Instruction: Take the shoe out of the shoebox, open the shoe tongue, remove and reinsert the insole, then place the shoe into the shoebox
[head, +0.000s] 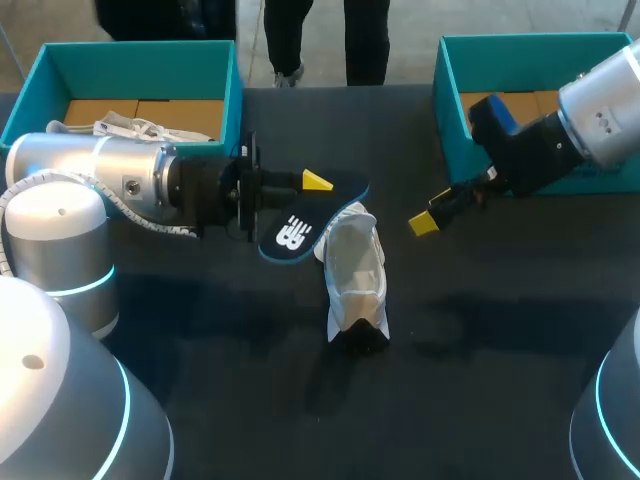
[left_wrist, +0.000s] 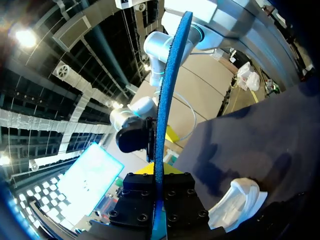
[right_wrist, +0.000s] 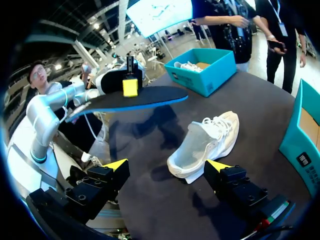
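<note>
My left gripper (head: 312, 183) is shut on a dark blue insole (head: 300, 228) with a white logo, holding it flat above the table beside the shoe's toe. From the left wrist the insole (left_wrist: 167, 85) shows edge-on, clamped between the fingers (left_wrist: 158, 172). The white shoe (head: 355, 280) lies on the black table, also seen as shoe (left_wrist: 235, 202) and shoe (right_wrist: 205, 142). My right gripper (head: 432, 215) hangs open to the right of the shoe, nothing in it. In its own view the right gripper (right_wrist: 168, 166) faces the shoe, with the insole (right_wrist: 135, 97) and left gripper (right_wrist: 130, 86) beyond.
A teal shoebox (head: 140, 48) at the back left holds another white shoe (head: 130, 128); the same shoebox (right_wrist: 202, 70) shows behind the insole. A second teal box (head: 450, 100) stands at the back right, behind my right arm. Black table (head: 480, 330) stretches in front.
</note>
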